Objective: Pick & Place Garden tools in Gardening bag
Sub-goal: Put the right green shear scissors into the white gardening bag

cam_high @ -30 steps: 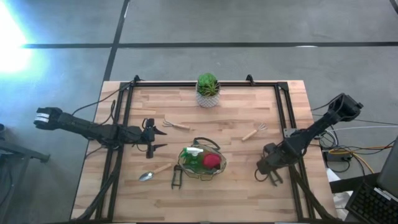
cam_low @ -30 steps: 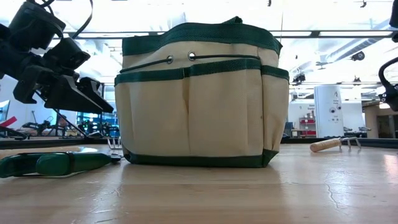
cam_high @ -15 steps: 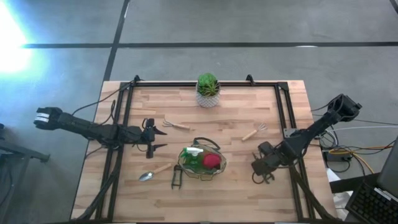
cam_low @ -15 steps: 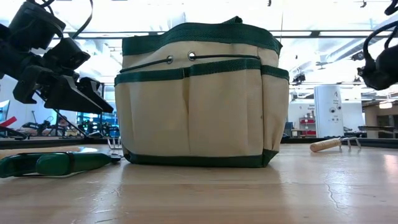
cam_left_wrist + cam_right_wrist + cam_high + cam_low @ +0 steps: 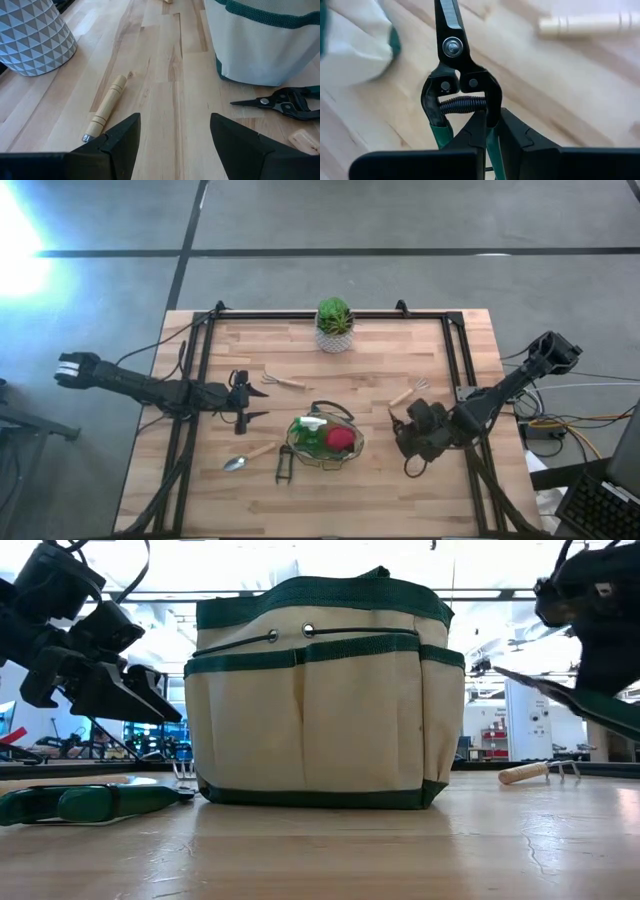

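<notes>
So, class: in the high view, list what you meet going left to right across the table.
Left gripper → metal trowel → gardening bag → wooden-handled rake → right gripper holding pruning shears.

Bare table (image 5: 380,450) between gardening bag (image 5: 325,440) and right end effector (image 5: 408,442)

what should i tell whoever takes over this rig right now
Right gripper: shut on pruning shears, held above the table right of the gardening bag.
Left gripper: open, empty, left of the bag, above the table near a rake.
Done: green spray bottle and red item are in the bag.
Left: drop the held shears in; then the rake by the left gripper, the trowel, the second shears in front of the bag, and the second rake on the right.
</notes>
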Tool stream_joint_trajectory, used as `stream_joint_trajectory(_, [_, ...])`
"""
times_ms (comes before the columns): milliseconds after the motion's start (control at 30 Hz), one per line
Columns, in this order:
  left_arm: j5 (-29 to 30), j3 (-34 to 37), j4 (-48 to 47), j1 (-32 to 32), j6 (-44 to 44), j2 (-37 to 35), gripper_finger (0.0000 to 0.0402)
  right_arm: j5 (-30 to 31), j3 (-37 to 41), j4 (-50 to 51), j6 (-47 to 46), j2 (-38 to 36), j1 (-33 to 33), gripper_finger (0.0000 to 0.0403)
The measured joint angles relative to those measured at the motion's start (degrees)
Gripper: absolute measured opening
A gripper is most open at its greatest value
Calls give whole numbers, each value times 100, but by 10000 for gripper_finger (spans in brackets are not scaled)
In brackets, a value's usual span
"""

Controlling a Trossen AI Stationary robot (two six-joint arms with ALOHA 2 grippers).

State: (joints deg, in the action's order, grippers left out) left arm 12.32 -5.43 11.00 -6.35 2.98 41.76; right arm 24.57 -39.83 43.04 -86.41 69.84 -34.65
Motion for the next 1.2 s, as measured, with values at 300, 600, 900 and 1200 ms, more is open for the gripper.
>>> stream_joint_trajectory(300, [0,0,2,0,0,0,241,1875,-1,-20,1147,-2,-10,15])
stream_joint_trajectory(600, [0,0,4,2,0,0,241,3573,159,-15,1701,-2,-652,15])
stream_joint_trajectory(900, [0,0,7,0,0,0,241,5049,446,-492,990,-4,-2099,15])
stream_joint_trajectory(1200, [0,0,7,2,0,0,241,5614,976,-2318,1735,2,-2613,15])
